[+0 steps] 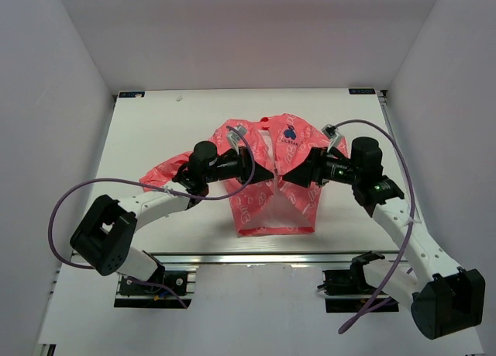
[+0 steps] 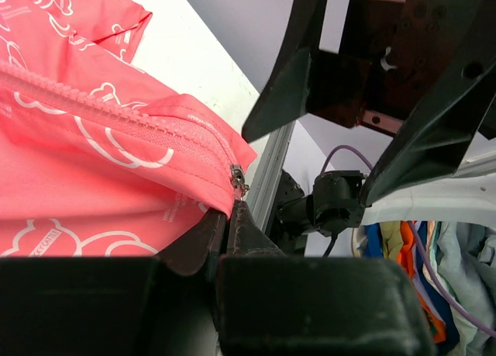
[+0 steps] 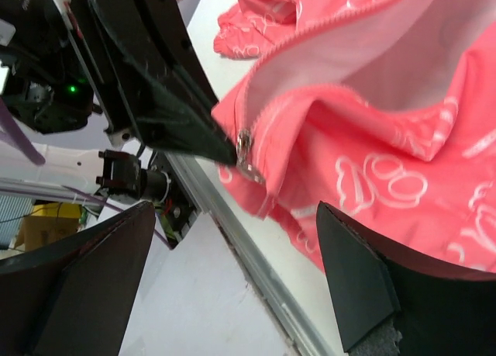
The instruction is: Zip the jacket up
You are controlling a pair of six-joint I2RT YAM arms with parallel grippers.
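Observation:
The coral-pink jacket (image 1: 275,209) with white print and a dark blue emblem (image 1: 289,134) lies mid-table, front open, its hem toward me. My left gripper (image 1: 266,175) is shut on the jacket's front edge right at the zipper's metal slider (image 2: 239,178), with the fabric pinched between its fingers (image 2: 248,236) and lifted a little. My right gripper (image 1: 285,178) faces it from the right, open and empty. In the right wrist view the right gripper (image 3: 236,212) has its jaws wide apart, and the slider (image 3: 245,150) hangs just beyond them at the left gripper's tip.
The table's near edge has an aluminium rail (image 1: 256,257). A sleeve (image 1: 159,172) spreads left under my left arm. Purple cables (image 1: 66,205) loop beside both arms. White walls enclose the table on three sides.

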